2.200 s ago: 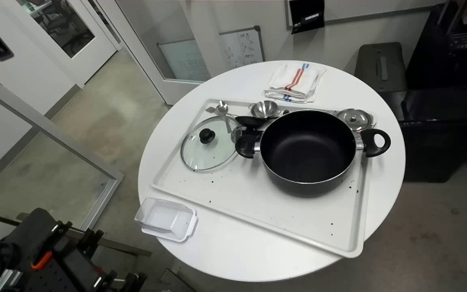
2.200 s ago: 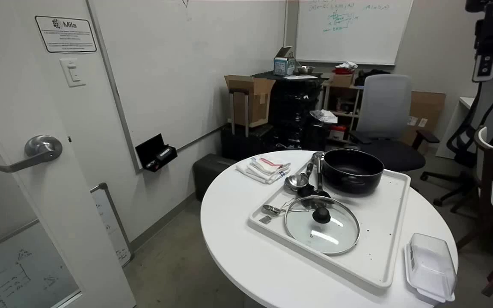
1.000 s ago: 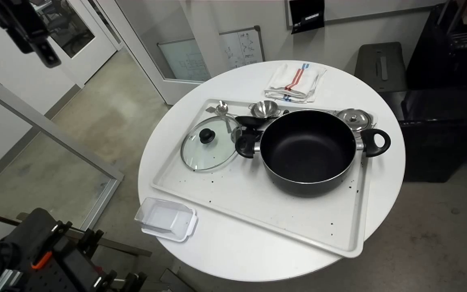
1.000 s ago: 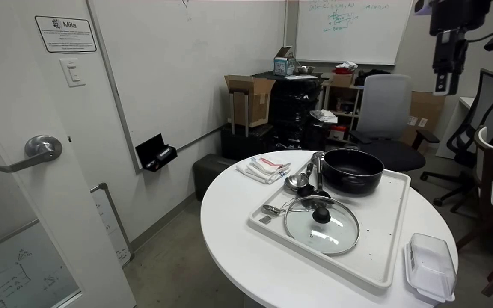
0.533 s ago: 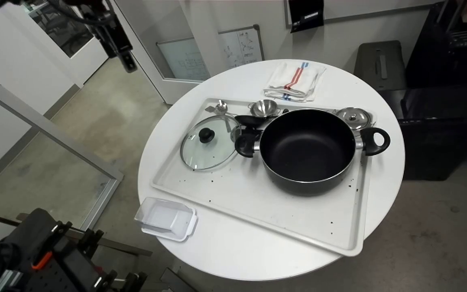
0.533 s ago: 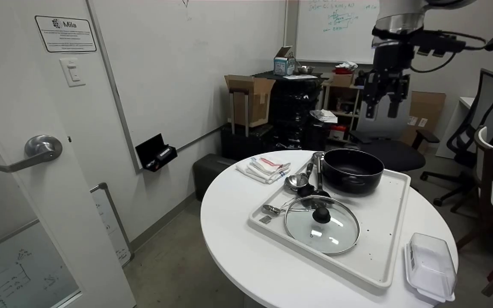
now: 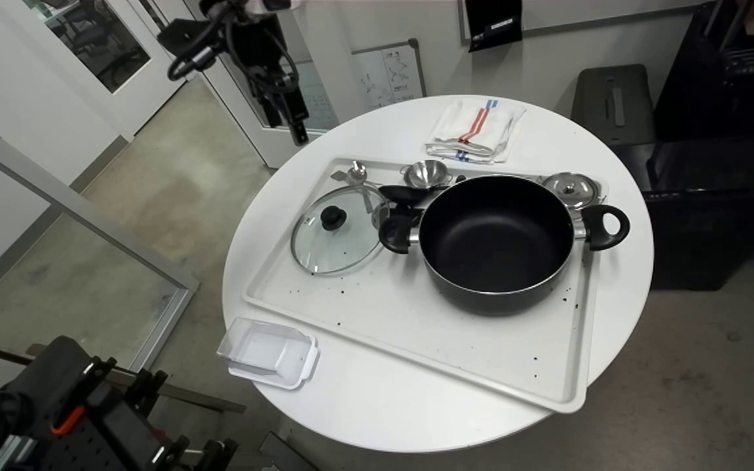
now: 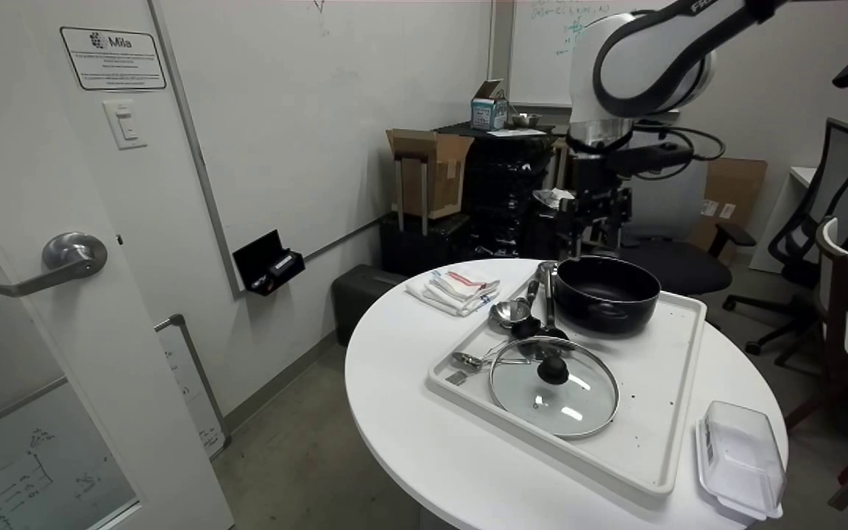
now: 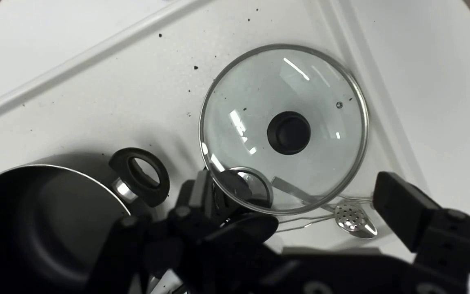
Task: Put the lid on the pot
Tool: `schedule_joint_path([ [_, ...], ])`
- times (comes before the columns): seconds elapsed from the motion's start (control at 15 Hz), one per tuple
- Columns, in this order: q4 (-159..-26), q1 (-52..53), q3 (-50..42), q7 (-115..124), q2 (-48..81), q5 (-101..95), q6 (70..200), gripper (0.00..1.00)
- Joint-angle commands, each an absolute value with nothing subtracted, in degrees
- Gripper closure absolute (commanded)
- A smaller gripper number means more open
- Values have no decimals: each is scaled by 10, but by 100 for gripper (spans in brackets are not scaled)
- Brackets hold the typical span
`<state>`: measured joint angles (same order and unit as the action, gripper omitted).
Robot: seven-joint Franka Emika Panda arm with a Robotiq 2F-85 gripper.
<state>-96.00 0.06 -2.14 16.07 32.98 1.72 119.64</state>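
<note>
The clear glass lid with its black knob lies flat on the tray, knob up, beside the pot. It shows also in an exterior view and in the wrist view. The wide black pot stands upright and uncovered, with a handle close to the lid; it shows in an exterior view and partly in the wrist view. My gripper is open and empty, high above the lid side of the tray. In both exterior views the gripper points down, apart from everything.
The white tray sits on a round white table. Black utensils, a spoon and a small steel bowl crowd the lid. A small steel lid, a folded towel and a clear container are nearby.
My gripper has come in from the edge of both exterior views, moving lower and over toward the table. It has turned, so both fingers show apart. The lid and pot have not moved.
</note>
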Motion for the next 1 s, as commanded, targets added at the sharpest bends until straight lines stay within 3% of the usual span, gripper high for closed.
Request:
schedule_joint_path([
  [0.0, -829, 20, -39, 186, 446, -7, 1166, 0],
  [0.93, -608, 82, -54, 182, 674, -54, 1105, 0],
])
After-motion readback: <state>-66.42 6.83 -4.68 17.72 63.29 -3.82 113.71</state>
